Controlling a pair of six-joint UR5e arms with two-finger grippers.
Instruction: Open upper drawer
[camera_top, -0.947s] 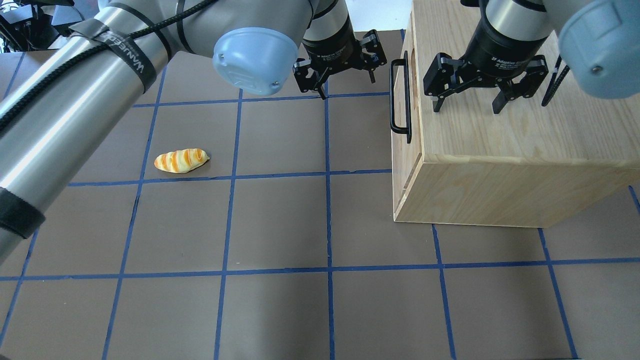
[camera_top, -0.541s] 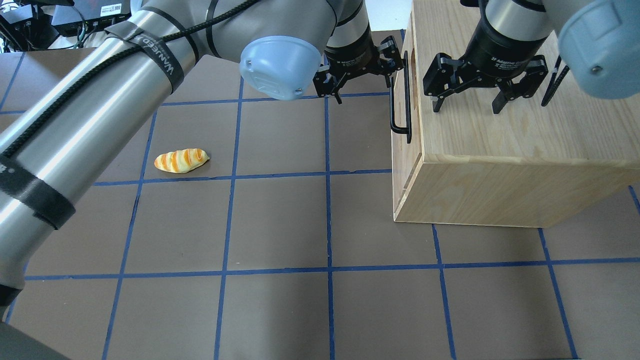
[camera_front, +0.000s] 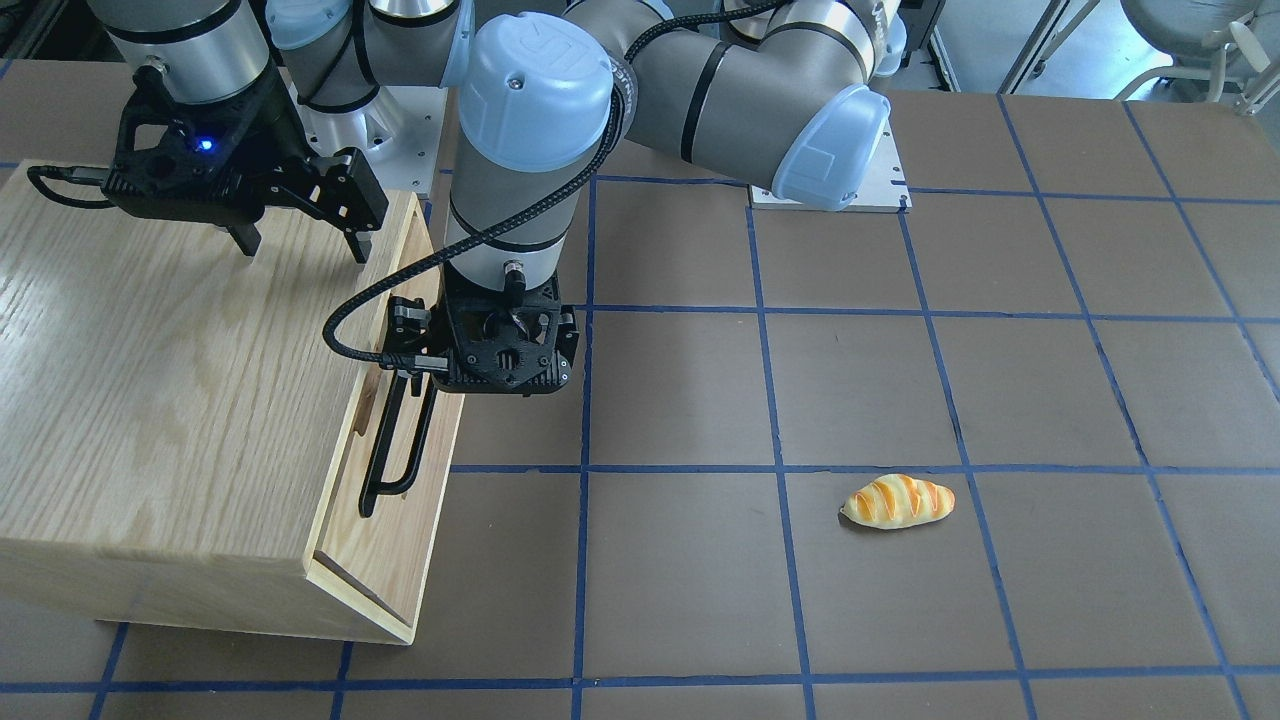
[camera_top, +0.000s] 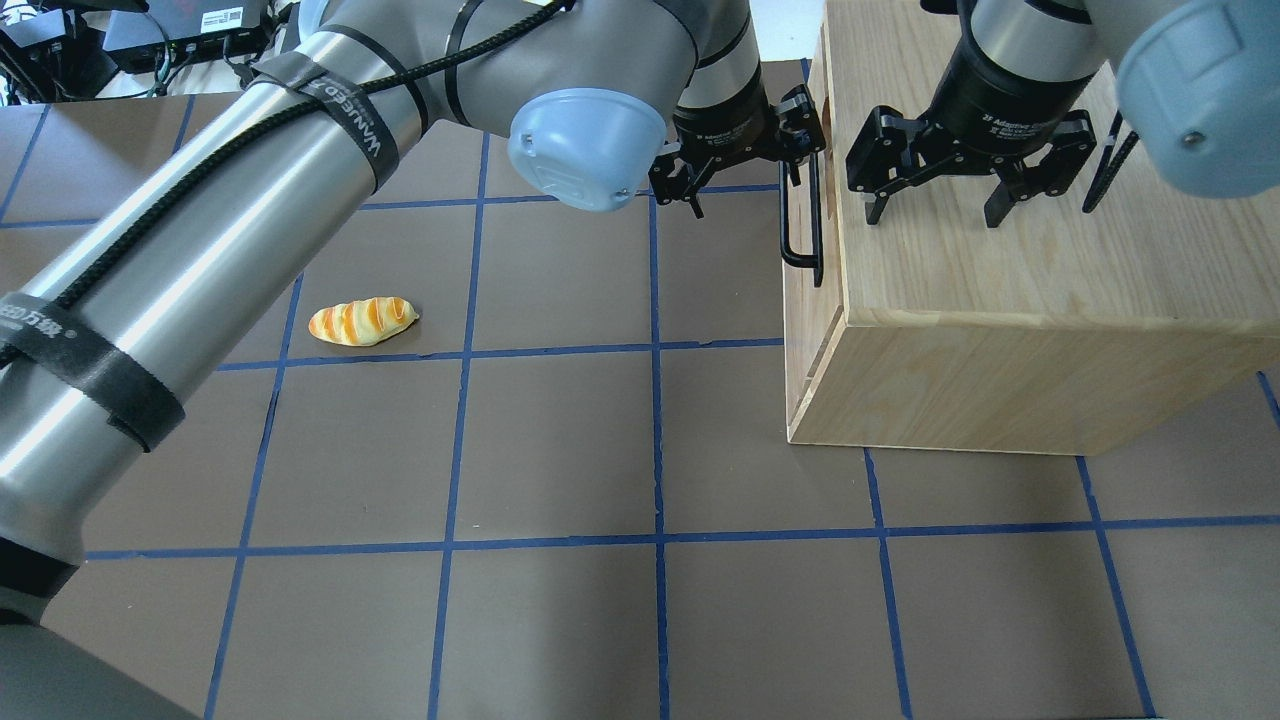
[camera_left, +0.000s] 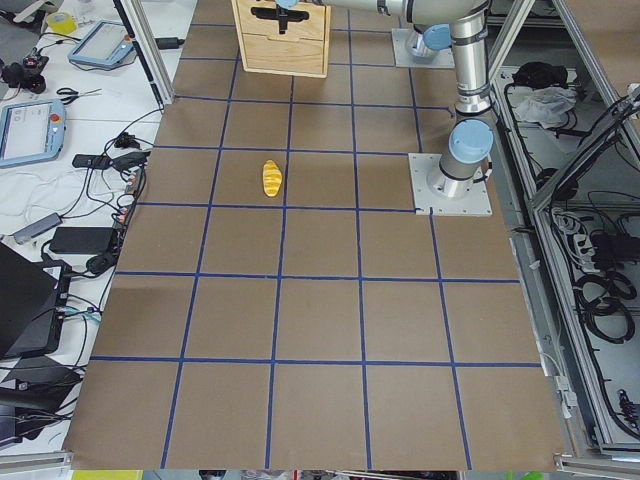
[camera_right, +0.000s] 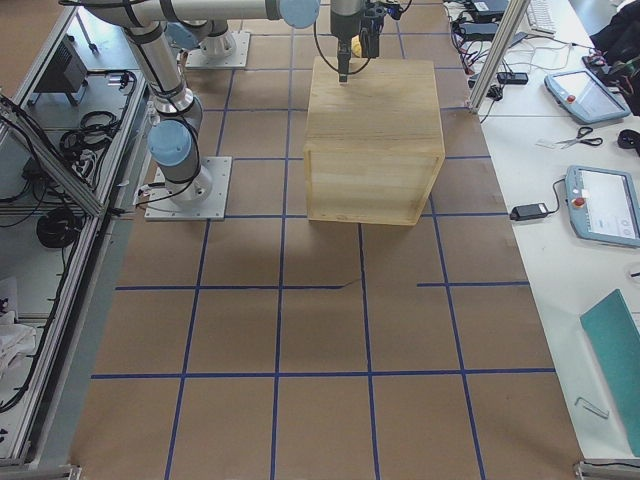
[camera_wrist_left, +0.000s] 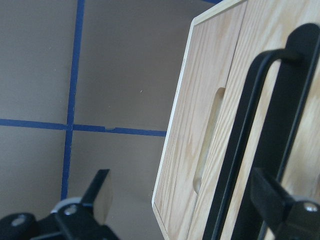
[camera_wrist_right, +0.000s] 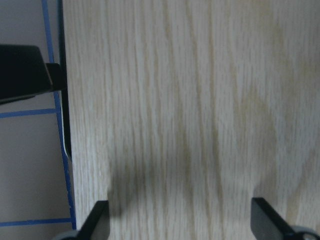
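Note:
The upper drawer's pale front panel (camera_top: 802, 300) faces left in the overhead view and sits flush with the cabinet. Its black bar handle (camera_top: 800, 225) also shows in the front view (camera_front: 393, 445) and in the left wrist view (camera_wrist_left: 250, 150), over an oval recess (camera_wrist_left: 210, 135). My left gripper (camera_top: 745, 185) is open at the handle's far end. In the left wrist view (camera_wrist_left: 185, 197) the bar stands between its fingers, close to one of them. My right gripper (camera_top: 935, 215) is open and empty just above the cabinet top, as the front view (camera_front: 300, 248) and right wrist view (camera_wrist_right: 182, 220) show.
The oak-grain cabinet (camera_top: 1000, 300) stands at the table's right side in the overhead view and also shows in the front view (camera_front: 150, 400). A toy bread loaf (camera_top: 362, 321) lies on the brown mat to the left, apart from both arms.
My left arm has swung right, bringing its open gripper from beside the cabinet up to the drawer handle. The right gripper, the drawer and the bread have not moved.

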